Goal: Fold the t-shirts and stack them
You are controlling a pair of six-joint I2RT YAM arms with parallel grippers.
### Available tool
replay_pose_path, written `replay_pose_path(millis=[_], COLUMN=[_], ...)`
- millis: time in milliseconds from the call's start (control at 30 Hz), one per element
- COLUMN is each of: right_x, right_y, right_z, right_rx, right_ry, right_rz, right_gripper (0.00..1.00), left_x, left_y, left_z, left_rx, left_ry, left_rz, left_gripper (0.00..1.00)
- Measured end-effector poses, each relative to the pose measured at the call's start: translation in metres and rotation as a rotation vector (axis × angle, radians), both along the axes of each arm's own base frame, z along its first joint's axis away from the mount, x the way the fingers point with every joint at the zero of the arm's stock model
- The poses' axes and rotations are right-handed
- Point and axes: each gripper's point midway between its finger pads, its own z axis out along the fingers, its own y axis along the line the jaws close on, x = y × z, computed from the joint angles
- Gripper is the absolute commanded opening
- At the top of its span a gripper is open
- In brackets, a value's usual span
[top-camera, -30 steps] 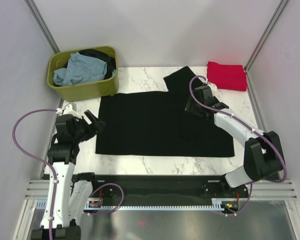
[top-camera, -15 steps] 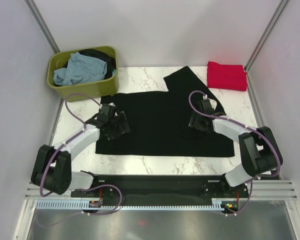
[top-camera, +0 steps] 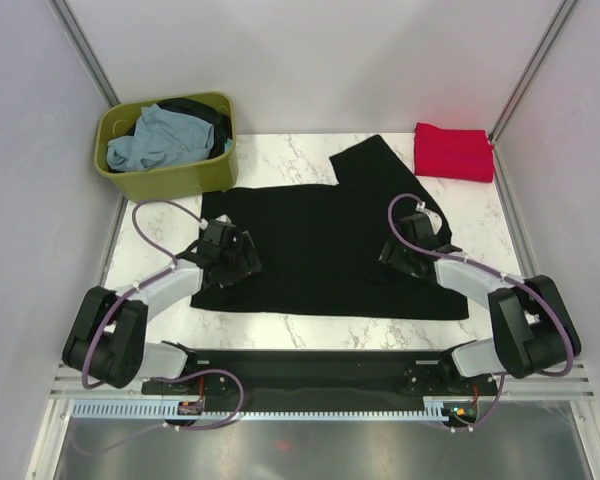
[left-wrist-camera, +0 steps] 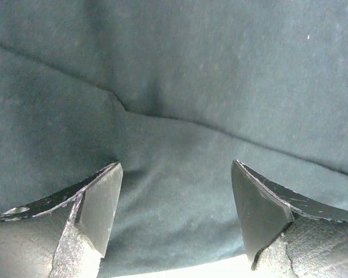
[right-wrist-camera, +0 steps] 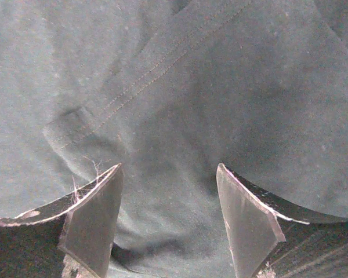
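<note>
The left end effector (left-wrist-camera: pixel 175 174) stands with its jaws spread wide and nothing between them. It hangs low over the black t-shirt (top-camera: pixel 320 240), near the shirt's lower left corner in the overhead view. A soft crease (left-wrist-camera: pixel 156 113) runs across the cloth just ahead of it, and pale counter (top-camera: pixel 310 328) shows at the bottom of the wrist view, so a hem is close. The right end effector (right-wrist-camera: pixel 168 174) is likewise spread and empty, low over the shirt's right part, with a stitched seam (right-wrist-camera: pixel 162 63) slanting across the upper frame.

The shirt lies spread across the middle of the counter, one sleeve (top-camera: pixel 365 160) poking toward the upper centre. It looks light, limp and easily rucked. It is probably best pinched at a hem or seam, where the doubled cloth gives the jaws something to bite.

Open counter is scarce. There is a narrow strip along the bottom of the frame and a bare patch at top centre. The folded red t-shirt (top-camera: pixel 453 152) sits at the upper right. The olive tub (top-camera: pixel 165 180) at the upper left holds a pale blue-grey shirt (top-camera: pixel 155 145), touching the black shirt's upper left edge.
</note>
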Motion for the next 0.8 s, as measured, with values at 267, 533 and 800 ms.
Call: replay_pose_path(millis=[267,533,800], right_x=[-0.041,-0.096,-0.040], right_y=[0.010,0.002,-0.010], right_z=[0.002,0.012,0.101], right_rx=[0.110,0.075,-0.067], right_ry=[-0.041,0.083,-0.064], right_rz=[-0.005,-0.002,-0.032], right_gripper=[0.76,0.80,0.89], left_x=[-0.054,-0.101,-0.064], left_y=[0.008,0.009,0.001], left_z=[0.001,0.014,0.130], left_rx=[-0.040,-0.067,-0.063], left_ry=[0.025,0.080,-0.129], left_rz=[0.017,-0.004,-0.071], left_gripper=[0.82,0.86,0.98])
